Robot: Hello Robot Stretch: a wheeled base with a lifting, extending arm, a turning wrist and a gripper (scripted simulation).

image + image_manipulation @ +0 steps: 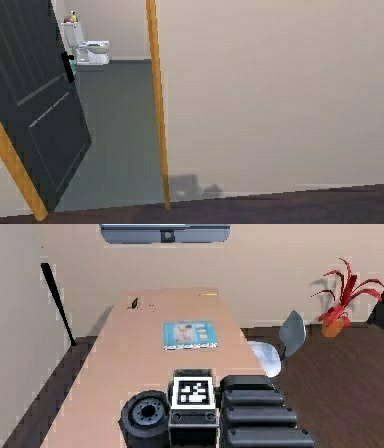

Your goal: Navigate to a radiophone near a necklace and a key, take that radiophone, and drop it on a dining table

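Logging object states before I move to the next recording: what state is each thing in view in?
Dark panelled door: open.
White toilet: upright; lid position too small to tell.
Light-blue booklet: lying flat on the long wooden table.
White chair: upright beside the table.
Red-leaved potted plant: upright on the floor.
Thin dark stick: leaning at the wall.

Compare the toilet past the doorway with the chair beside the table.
The toilet stands far off against a wall on grey floor, while the chair stands on dark floor close to the table's edge. The toilet carries something small and yellowish on its tank; the chair's seat is bare. The toilet looks white all over, whereas the chair has a greyer back. Both are pale, upright seats.
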